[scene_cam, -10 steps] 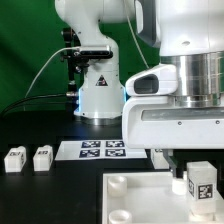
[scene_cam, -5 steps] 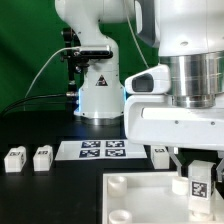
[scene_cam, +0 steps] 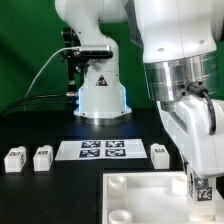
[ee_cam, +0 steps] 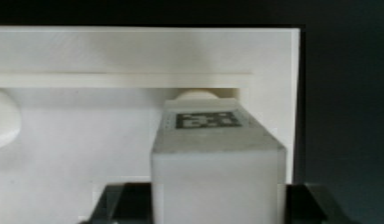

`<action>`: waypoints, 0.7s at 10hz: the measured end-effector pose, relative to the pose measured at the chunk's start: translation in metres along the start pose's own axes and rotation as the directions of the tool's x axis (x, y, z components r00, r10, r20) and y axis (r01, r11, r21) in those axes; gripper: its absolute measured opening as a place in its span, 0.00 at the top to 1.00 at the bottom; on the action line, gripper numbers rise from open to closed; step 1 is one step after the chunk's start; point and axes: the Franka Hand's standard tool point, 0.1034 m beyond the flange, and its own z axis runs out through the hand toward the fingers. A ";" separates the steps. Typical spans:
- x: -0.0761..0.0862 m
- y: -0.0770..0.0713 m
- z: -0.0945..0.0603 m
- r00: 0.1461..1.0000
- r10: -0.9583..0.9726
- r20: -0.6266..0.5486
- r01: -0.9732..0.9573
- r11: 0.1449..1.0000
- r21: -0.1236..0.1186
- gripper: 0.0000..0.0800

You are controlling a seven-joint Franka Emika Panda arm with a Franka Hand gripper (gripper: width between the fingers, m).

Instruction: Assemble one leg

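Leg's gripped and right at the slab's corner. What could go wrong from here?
1. The leg, held in the gripper, meets the slab at a rounded socket that it mostly hides. If it is off-centre, it may catch the rim or jam.
2. No clamp shows on the slab, so pushing might slide it.
3. A spare leg lies near the slab's far edge and could get knocked.
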 end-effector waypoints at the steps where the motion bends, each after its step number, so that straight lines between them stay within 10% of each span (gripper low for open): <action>1: 0.000 0.000 0.000 1.000 -0.003 0.000 0.003 1.000 0.000 0.63; 3: -0.001 0.000 0.000 1.000 -0.006 0.000 0.006 1.000 0.000 0.32; 7: -0.013 0.001 0.002 0.984 -0.180 -0.006 0.180 0.984 0.002 0.19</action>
